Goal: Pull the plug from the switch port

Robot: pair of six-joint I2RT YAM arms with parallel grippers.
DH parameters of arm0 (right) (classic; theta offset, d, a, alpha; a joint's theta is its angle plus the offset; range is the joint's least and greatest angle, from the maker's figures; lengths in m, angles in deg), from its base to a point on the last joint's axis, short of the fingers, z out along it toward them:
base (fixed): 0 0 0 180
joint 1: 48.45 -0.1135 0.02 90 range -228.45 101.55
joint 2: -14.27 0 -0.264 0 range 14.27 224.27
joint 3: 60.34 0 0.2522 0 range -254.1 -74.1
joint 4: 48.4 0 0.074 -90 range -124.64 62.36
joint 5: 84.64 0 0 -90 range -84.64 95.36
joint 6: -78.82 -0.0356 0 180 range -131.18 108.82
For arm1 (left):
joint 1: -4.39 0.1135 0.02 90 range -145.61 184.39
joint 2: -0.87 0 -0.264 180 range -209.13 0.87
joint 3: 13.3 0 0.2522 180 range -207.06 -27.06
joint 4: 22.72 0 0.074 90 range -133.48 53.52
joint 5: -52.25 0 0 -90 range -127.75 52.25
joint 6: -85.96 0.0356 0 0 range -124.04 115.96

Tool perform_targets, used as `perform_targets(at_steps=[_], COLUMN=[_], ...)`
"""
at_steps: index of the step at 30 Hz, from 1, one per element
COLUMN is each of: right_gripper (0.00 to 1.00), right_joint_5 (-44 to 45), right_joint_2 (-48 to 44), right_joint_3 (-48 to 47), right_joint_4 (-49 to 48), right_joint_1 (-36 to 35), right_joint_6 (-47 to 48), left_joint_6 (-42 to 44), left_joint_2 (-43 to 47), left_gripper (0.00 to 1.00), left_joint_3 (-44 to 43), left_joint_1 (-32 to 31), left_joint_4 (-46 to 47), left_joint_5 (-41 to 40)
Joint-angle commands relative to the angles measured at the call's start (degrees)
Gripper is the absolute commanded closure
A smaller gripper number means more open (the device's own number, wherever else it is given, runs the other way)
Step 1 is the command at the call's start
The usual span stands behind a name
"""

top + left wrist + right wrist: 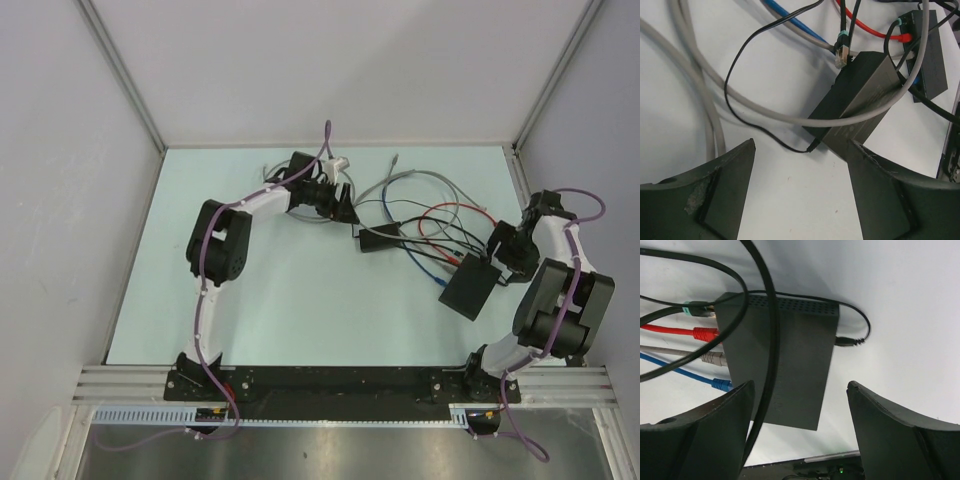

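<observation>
Right hand (800, 390) wide open above the flat black box (790, 360) on the tabletop (900, 315). Four plugs (705, 333) stuck in the ports (722, 347) along its side. Left hand (802, 147) open too, over a small brick (860, 95).

Switch box (470, 288) lies nr right edge of counter (300, 300); brick (378, 240) left of it, twd far edge; cables (432, 238) btwn & behind both.

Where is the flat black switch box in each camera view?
Top external: switch box, right of centre, lying at an angle.
Left wrist: top right corner.
Right wrist: centre of frame.
Shared landmark: the red cable plugged into its edge.
</observation>
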Motion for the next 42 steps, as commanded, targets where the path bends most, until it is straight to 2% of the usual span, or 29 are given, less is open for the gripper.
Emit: perform_targets(at_steps=[1,7,10,16,21,23,29,33,42], right_gripper=[0.21,0.21,0.22,0.20,0.19,0.19,0.19,0.19,0.21], right_joint_5=[-2.96,-2.97,0.19,5.65,4.69,1.89,1.26,0.29,-0.76], right_joint_2=[1.91,3.31,3.49,1.56,3.49,4.28,7.18,8.58,10.78], right_joint_3=[-0.01,-0.01,-0.27,0.16,0.60,0.60,0.51,0.51,-0.54], right_joint_4=[-3.43,-5.98,-5.81,-0.80,-4.75,-7.29,-10.38,-11.43,-15.13], right_joint_1=[-2.43,-6.40,-7.19,-2.37,-0.60,-0.69,-2.18,-2.44,-8.86], right_joint_6=[2.46,4.58,3.70,-3.76,-4.30,-4.12,-1.93,-0.79,4.04], left_joint_6=[-1.49,-2.63,-2.64,-0.09,0.61,0.88,2.11,6.05,6.86], left_joint_2=[-1.74,-1.66,-1.04,-0.25,-0.34,-0.60,-1.31,-2.44,-2.71], left_gripper=[0.22,0.23,0.24,0.24,0.23,0.22,0.19,0.18,0.19], left_joint_3=[-2.98,-1.58,-0.87,-0.43,-1.57,-2.10,-3.07,-4.82,-5.44], left_joint_1=[-1.26,-1.62,-1.79,-1.79,-1.88,-1.97,-3.02,-3.11,-3.02], left_joint_4=[2.60,3.22,2.96,1.03,-0.29,-0.12,0.15,-4.93,-6.80], left_joint_5=[3.30,5.41,6.20,9.36,10.95,10.86,10.25,9.81,10.68])
